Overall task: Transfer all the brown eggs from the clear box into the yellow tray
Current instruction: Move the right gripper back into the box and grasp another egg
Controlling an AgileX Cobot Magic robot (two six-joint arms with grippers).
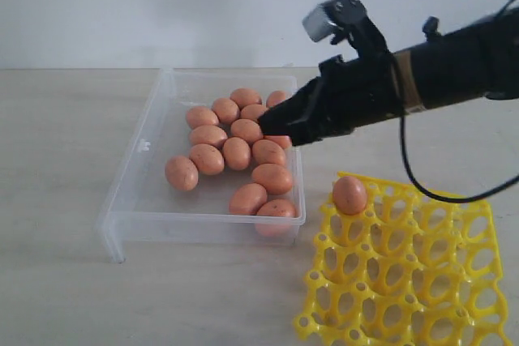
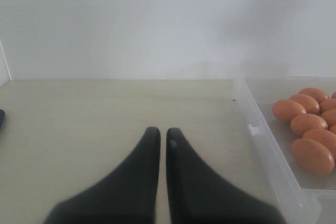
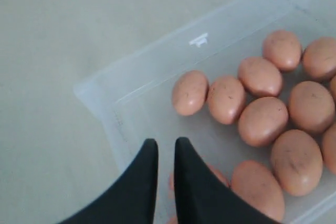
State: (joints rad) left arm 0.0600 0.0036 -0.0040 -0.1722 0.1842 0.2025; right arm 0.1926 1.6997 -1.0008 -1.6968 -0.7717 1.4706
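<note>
Hovering nearly closed and empty over the clear box [image 1: 138, 176], the right pincer [image 3: 166, 142] looks set to pick from the brown eggs [image 1: 237, 153] below, while one egg [image 1: 349, 194] already sits in the yellow tray [image 1: 454, 281]. Off to the side, the left pincer [image 2: 160, 131] hangs over the tabletop [image 2: 79, 119], closed too.

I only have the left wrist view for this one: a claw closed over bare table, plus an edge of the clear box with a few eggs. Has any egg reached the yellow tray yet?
Observer: Yes. One brown egg sits in a cup at the yellow tray's corner nearest the clear box.
Operator: Where is the other arm?
Observer: The right claw hangs over the eggs on the tray side of the box, shut and holding nothing.
Operator: How many are left in the box?
Observer: More than a dozen brown eggs lie clustered there.
</note>
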